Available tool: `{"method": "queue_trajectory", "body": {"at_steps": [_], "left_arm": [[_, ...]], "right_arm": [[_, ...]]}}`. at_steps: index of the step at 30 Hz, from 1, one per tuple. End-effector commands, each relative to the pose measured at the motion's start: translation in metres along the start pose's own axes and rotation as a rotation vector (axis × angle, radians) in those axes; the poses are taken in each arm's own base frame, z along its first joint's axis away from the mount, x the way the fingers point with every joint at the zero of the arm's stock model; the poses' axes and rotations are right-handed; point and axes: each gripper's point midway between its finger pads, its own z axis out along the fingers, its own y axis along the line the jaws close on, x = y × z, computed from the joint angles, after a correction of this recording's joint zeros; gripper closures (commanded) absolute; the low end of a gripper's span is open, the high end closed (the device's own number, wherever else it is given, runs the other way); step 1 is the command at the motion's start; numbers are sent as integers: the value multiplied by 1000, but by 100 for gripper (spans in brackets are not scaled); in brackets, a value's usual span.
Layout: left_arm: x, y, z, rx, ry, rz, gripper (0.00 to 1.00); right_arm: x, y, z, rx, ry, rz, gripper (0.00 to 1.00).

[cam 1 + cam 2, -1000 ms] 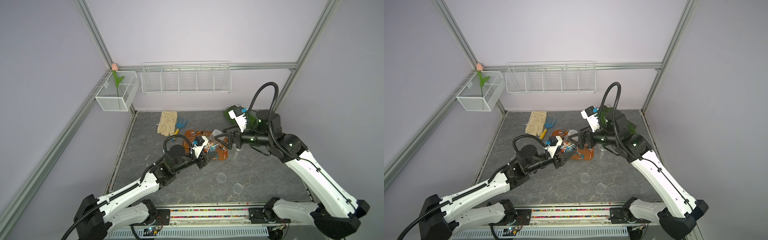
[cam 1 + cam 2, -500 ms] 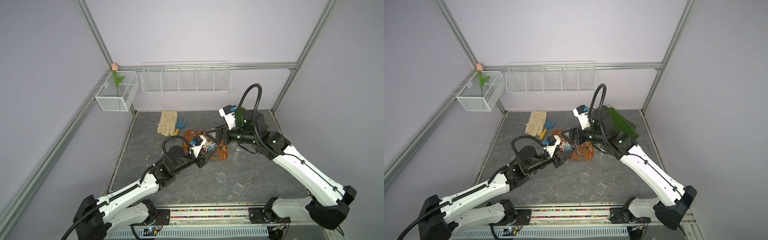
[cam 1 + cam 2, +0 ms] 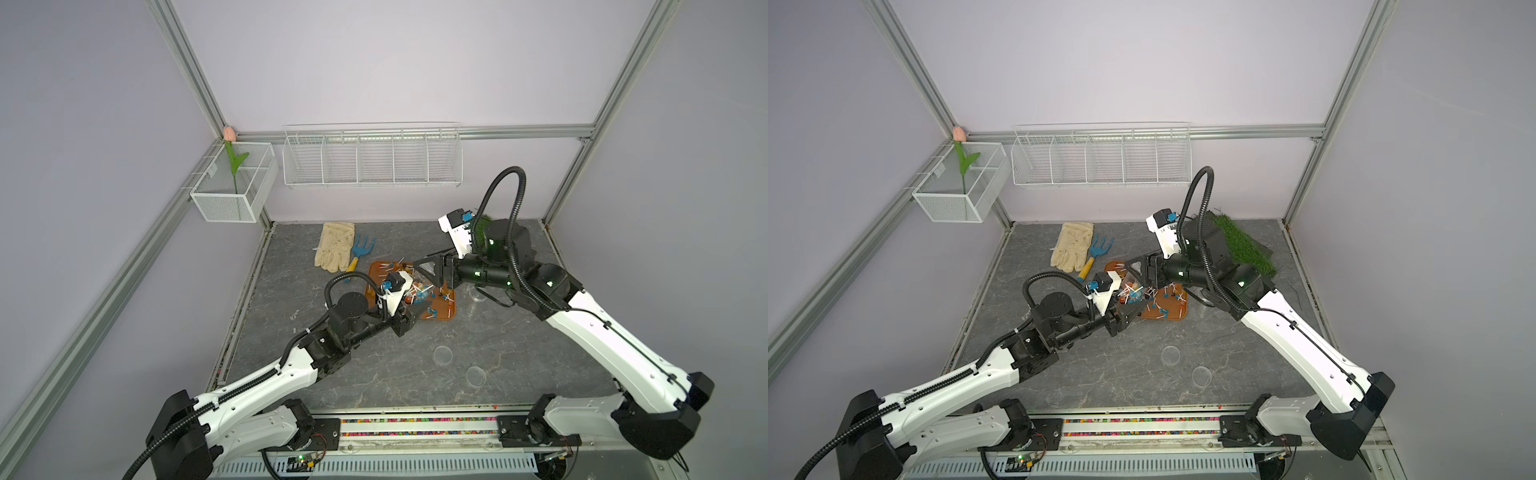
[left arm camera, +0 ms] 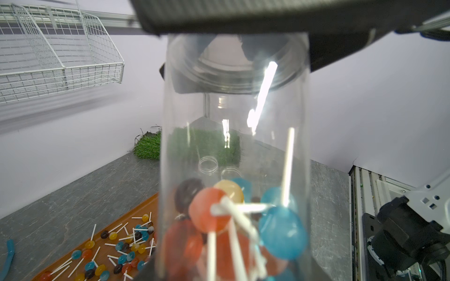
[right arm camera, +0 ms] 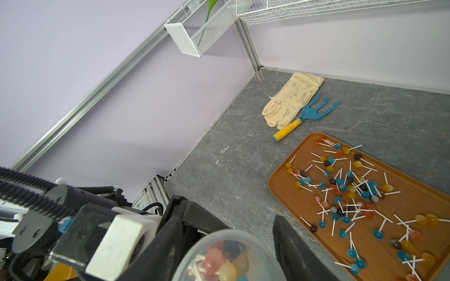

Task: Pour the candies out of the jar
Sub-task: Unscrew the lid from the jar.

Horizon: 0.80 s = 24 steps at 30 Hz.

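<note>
A clear jar point(image 3: 417, 286) point(image 3: 1133, 291) lies tilted over the orange tray point(image 3: 446, 318), with my left gripper point(image 3: 415, 309) shut on its lower body. Candies point(image 4: 209, 211) in orange, blue and brown are heaped at the jar's point(image 4: 233, 121) held end, between the jaws of the left gripper point(image 4: 231, 270). My right gripper point(image 3: 426, 270) point(image 5: 227, 216) straddles the translucent lid point(image 5: 214, 237), jaws close on both sides with a sliver of gap on one, so open. More candies point(image 5: 350, 189) are scattered on the tray point(image 5: 287, 192).
A cream glove point(image 3: 334, 245) and a blue hand rake point(image 3: 361, 249) lie behind the tray. A grass mat point(image 3: 1241, 245) sits at back right. Two clear lids point(image 3: 442, 355) point(image 3: 476, 376) lie on the floor in front. A wire basket point(image 3: 372, 156) and mesh box point(image 3: 232, 187) hang on the wall.
My right gripper has moved left onto the jar's lid end and its jaws have narrowed around the lid. The left gripper has held the jar still.
</note>
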Motion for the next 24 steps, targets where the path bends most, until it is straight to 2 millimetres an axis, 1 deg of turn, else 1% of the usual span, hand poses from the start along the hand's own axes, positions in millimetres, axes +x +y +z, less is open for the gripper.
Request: {"method": "queue_trajectory", "body": {"at_steps": [1, 6, 10, 16, 21, 22, 24], "left_arm": [[-17, -3, -4, 6, -64, 5, 57], [-16, -2, -4, 4, -66, -2, 58], [-18, -2, -6, 1, -70, -1, 58], [-17, -2, -6, 2, -68, -4, 58], [-16, -3, -6, 4, -65, -9, 58], [-17, -3, -6, 4, -67, -10, 57], [-17, -3, -6, 3, -69, -9, 58]], "right_arm": [[-17, 7, -11, -1, -66, -20, 38], [-18, 11, -13, -23, -66, -22, 36], [-17, 12, -13, -27, -65, -21, 34], [-18, 13, -16, -29, -72, -24, 36], [-21, 16, -21, -36, -86, -25, 32], [-20, 16, -20, -36, -84, -24, 32], [-19, 16, -20, -37, -77, -25, 36]]}}
